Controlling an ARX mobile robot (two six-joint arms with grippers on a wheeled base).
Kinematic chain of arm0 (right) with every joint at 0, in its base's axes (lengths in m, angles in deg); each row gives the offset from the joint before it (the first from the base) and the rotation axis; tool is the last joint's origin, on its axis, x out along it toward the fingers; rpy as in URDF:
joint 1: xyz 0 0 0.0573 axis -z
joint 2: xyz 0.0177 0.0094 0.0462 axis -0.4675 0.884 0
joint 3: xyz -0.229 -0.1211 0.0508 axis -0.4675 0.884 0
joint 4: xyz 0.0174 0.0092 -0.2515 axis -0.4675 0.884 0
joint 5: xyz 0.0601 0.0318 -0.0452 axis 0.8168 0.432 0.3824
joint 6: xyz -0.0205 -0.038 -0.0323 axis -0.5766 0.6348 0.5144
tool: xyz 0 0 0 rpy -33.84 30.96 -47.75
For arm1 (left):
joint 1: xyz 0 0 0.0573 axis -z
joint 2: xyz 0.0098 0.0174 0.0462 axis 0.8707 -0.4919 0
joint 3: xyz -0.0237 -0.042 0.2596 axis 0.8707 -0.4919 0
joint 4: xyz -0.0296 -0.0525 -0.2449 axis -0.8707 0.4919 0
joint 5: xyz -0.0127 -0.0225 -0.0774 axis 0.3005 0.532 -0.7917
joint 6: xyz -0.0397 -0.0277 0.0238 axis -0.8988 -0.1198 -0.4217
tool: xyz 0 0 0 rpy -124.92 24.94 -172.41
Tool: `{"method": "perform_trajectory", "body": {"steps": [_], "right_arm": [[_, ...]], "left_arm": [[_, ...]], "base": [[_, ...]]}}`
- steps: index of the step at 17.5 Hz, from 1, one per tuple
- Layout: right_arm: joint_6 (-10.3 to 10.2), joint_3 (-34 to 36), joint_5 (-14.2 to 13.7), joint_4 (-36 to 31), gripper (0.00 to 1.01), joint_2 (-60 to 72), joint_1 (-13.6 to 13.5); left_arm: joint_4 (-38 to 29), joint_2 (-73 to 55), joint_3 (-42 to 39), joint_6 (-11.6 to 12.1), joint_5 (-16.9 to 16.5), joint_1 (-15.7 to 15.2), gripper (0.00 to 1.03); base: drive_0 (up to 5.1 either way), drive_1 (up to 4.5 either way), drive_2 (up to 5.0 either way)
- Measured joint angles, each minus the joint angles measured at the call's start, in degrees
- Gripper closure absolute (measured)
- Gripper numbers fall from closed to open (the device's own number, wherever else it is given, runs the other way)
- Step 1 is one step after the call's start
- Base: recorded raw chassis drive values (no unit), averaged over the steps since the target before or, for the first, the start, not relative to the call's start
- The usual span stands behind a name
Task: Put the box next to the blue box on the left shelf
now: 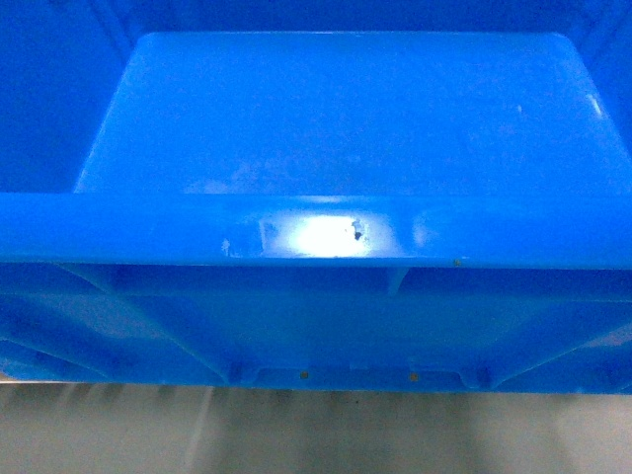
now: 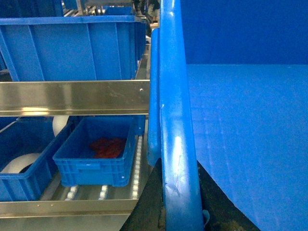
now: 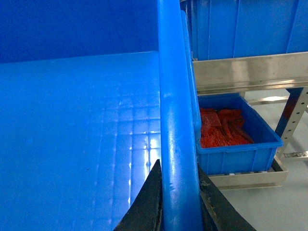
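The box (image 1: 336,118), a large bright-blue crate with a chipped spot on its near rim (image 1: 357,232), fills the head view. My left gripper (image 2: 180,211) is shut on the box's left rim (image 2: 175,120), one dark finger on each side. My right gripper (image 3: 179,207) is shut the same way on the right rim (image 3: 175,120). The left shelf shows in the left wrist view as a stainless-steel rail (image 2: 72,96) over white rollers (image 2: 137,163). A large blue box (image 2: 72,48) stands on the level behind that rail, just left of the held rim.
Under the rail sit a small blue bin with red parts (image 2: 98,154) and another blue bin (image 2: 24,168). In the right wrist view a steel rail (image 3: 250,72), a blue crate above it (image 3: 240,24) and a bin of red parts (image 3: 236,134) lie right of the box. Grey floor (image 1: 316,434) shows below.
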Motion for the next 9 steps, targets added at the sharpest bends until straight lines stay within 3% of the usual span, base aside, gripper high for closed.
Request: {"method": "perform_trajectory", "body": {"steps": [9], "right_arm": [[0.0,0.0,0.0,0.0,0.92,0.0,0.0]], "left_arm": [[-0.2,0.0,0.0,0.0,0.0,0.0,0.95]], "base": [[0.0,0.00,0.0]]}}
